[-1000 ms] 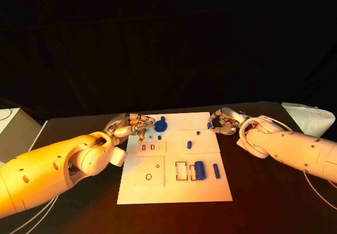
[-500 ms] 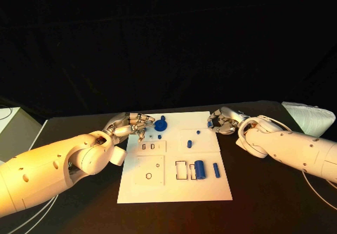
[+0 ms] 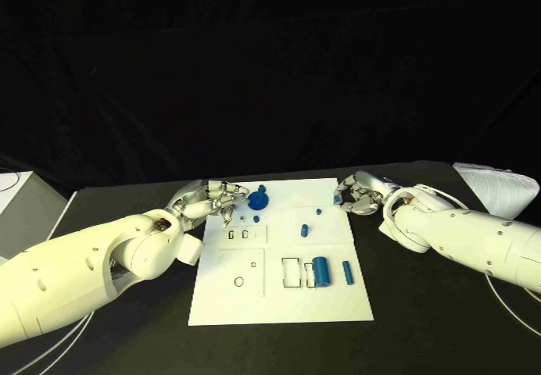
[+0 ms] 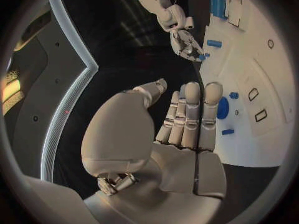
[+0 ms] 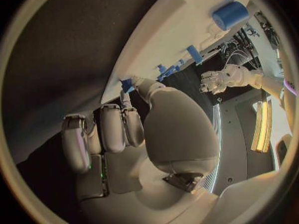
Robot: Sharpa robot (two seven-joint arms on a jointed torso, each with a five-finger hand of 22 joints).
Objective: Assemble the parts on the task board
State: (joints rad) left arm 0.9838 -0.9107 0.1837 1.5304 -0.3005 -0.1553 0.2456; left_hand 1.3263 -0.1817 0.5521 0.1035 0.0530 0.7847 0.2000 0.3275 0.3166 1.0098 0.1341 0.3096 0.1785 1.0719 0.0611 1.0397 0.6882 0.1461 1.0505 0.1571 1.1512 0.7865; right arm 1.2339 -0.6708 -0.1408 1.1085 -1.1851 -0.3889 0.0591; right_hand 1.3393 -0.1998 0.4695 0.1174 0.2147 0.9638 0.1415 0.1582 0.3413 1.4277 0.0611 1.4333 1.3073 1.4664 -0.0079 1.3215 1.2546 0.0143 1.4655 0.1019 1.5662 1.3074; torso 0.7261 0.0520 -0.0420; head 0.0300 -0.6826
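I saw the round blue plastic knob-like part (image 3: 258, 200) standing at the white task board's (image 3: 282, 305) far edge, just beside my left hand (image 3: 211, 199), fingers loosely curled, empty; my right hand (image 3: 361, 194), curled at the opposite corner, lay farther off.

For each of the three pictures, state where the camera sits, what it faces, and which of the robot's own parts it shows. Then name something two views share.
Head view: on the robot's head, looking down at the task board; both arms enter.
Left wrist view: behind the left hand, facing the board's far end.
Right wrist view: behind the right hand, at the board's edge.
Shared: the big blue cylinder shows in head and right wrist views.
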